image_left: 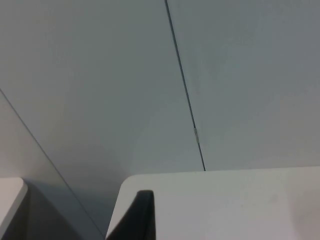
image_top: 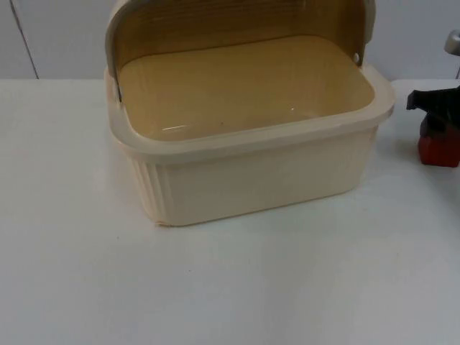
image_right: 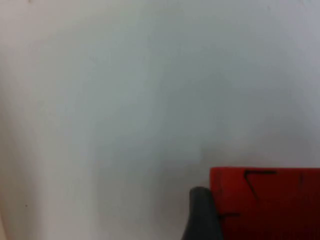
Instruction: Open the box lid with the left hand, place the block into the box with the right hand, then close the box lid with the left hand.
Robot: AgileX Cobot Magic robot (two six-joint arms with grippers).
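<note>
Nearest the top camera is bare table (image_top: 215,287), and on it stands the cream box (image_top: 251,180) with its lid (image_top: 237,21) already swung up and back, so the tan inside lies open and has nothing in it. Off to the box's right, near the table's far edge, the right gripper (image_top: 437,126) sits down over the red block (image_top: 439,149), black fingers on top of it and the block touching the table or just off it; I cannot tell which. The block lies to the right of the box, just beyond its right rim, so the coming move, as I judge it, is a lift and a carry leftward over that rim, and the right arm is plainly the nearer one for it. From the left wrist, I see the grey wall (image_left: 100,75) and a corner of the table, with one black finger (image_left: 140,217) of the left gripper pointing that way; this arm seems to be waiting away from the box, and I cannot tell how wide it stands. From the right wrist, the block sits hard against a dark finger (image_right: 202,215), apparently pinched by the gripper, with white table beyond it.
</note>
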